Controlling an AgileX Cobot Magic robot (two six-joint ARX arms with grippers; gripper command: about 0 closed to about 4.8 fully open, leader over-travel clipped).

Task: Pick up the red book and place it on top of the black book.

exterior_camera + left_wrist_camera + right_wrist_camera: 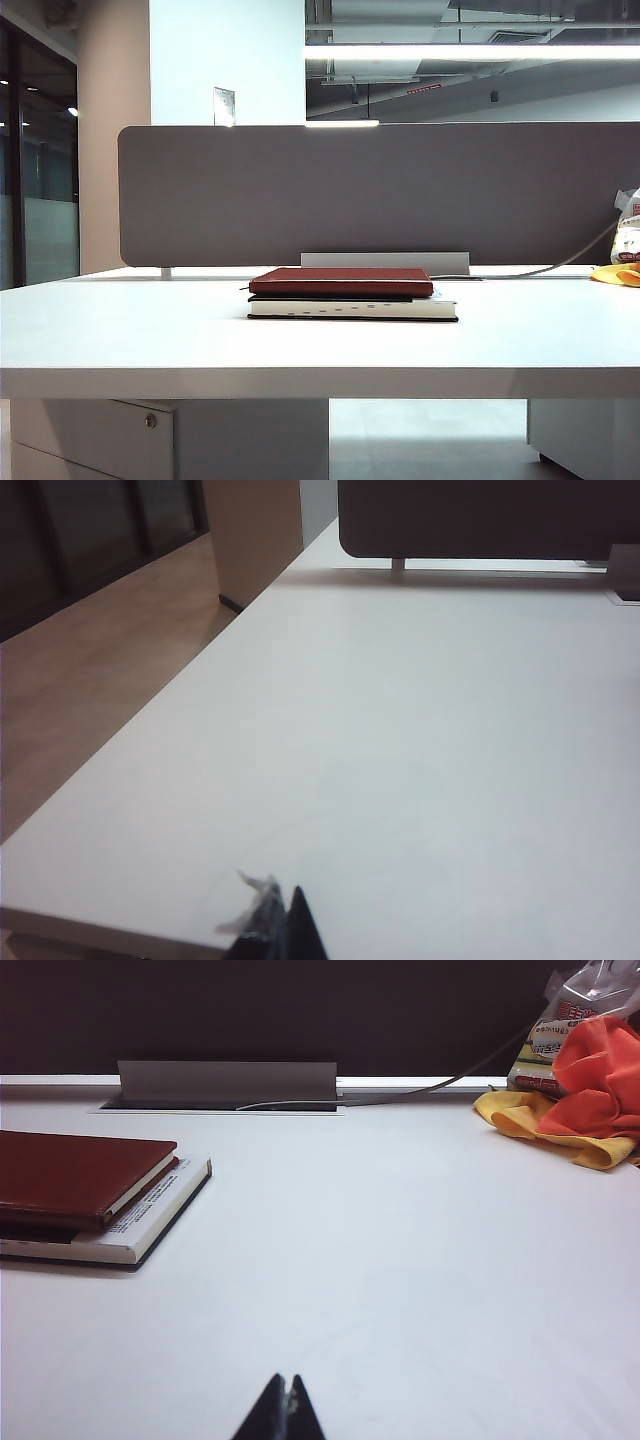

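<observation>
We see a wide white desk [120,330] with a long grey partition screen [400,190] standing along its far edge. Going left to right, the left part of the desk is bare; there, in the left wrist view, our left gripper [283,925] hangs over the desk's near edge toward the left corner, its dark fingertips pressed together with nothing between them, and a scrap of pale tape clings to one finger.

In the middle of the desk, nearer the far edge than the near one, lies the thick black book with white page edges and small white printed marks [352,310]. The thin dark-red hardcover book with a smooth cover [341,281] rests flat on top of it, its edges roughly in line with those below. Behind the stack, a grey cable-slot flap [385,260] stands open at the far edge.

Our right gripper [282,1412] hovers well above bare desk near the near edge, well apart from the books, its jaws closed tight and empty.

At the far right corner sit a yellow cloth [545,1125], a crumpled orange-red cloth [600,1075] on it, and a clear printed plastic packet [575,1010] against the screen, with a grey cable [440,1085] running toward the slot.
</observation>
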